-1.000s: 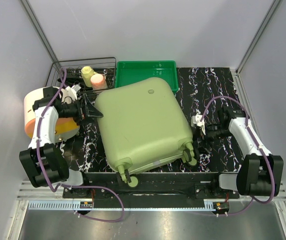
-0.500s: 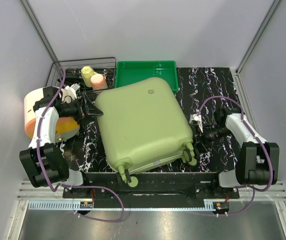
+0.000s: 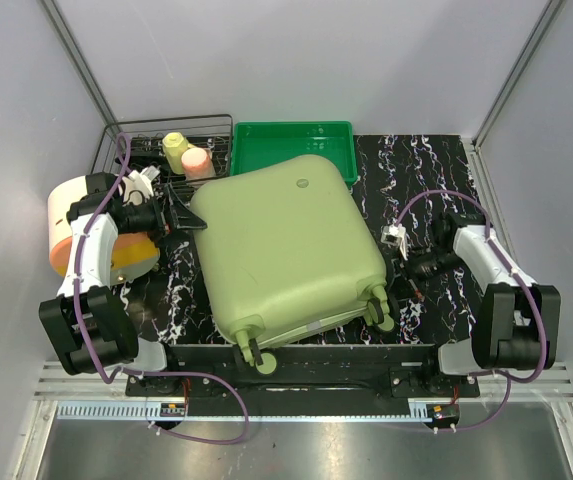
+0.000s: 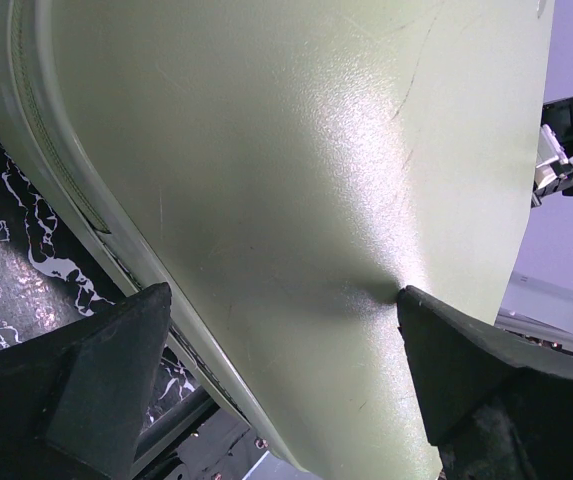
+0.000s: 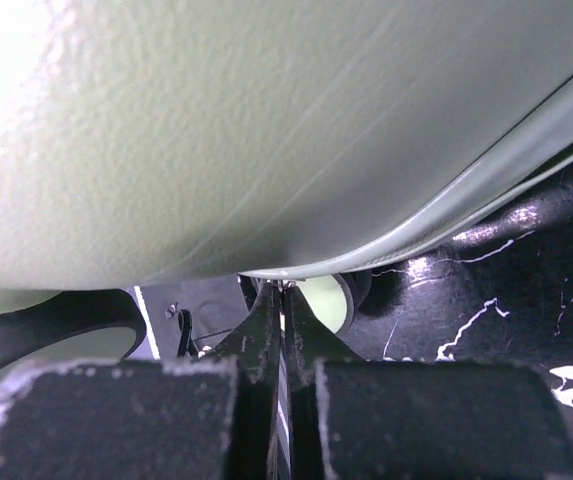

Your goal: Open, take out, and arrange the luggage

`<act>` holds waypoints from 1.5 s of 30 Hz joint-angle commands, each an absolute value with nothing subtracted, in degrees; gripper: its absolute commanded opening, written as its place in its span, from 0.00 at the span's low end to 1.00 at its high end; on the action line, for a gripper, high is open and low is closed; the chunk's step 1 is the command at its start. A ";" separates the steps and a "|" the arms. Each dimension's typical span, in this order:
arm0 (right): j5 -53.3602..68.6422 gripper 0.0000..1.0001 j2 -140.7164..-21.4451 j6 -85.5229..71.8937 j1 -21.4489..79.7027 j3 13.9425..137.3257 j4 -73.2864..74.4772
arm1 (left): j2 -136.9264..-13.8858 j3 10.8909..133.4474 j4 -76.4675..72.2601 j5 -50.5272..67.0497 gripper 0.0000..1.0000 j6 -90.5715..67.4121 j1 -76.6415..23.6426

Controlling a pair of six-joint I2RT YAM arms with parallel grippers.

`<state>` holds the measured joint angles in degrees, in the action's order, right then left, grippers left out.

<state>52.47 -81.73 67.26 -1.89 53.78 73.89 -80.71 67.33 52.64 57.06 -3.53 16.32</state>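
As the right gripper (image 5: 282, 300), fingers together, nears the lower-right rim of the pale olive-green hard-shell suitcase (image 3: 286, 250), unzipping looks imminent; left gripper (image 3: 179, 218) stays spread.

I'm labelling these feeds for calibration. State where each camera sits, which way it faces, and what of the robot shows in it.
Top external: above and behind the bases, looking down on the table, the suitcase and the green tray; the left arm and right arm show.
Left wrist: faces rightward across the suitcase's shell; the open left gripper frames it.
Right wrist: low, faces the suitcase's rim by a wheel; the shut right gripper shows.
Shared: all three see the suitcase.
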 commanded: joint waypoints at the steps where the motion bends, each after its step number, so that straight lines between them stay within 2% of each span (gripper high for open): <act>1: 52.65 0.00 -78.67 65.22 -3.34 53.53 68.47 | -80.60 66.62 50.36 55.55 0.99 -2.73 16.35; 8: 50.97 0.00 -73.93 58.72 -4.31 52.30 51.09 | -81.04 66.18 50.36 55.20 0.99 -2.46 16.35; 14: 58.09 0.00 -75.49 63.09 -4.39 52.73 39.38 | -82.00 66.53 50.80 54.67 0.98 -1.50 16.35; 20: 64.86 0.00 -77.51 74.77 -4.66 54.49 38.76 | -84.55 68.73 52.73 54.23 0.98 0.78 15.21; 33: 69.25 0.00 -88.77 86.83 -7.56 62.05 39.55 | -90.61 73.03 52.65 53.26 0.97 2.20 12.04; 45: 69.17 0.00 -95.18 96.76 -9.84 69.17 39.90 | -97.82 78.84 50.98 51.86 0.91 2.02 10.46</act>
<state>63.59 -94.50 89.86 -8.86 63.31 53.21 -93.27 77.76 62.57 59.02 -1.80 13.65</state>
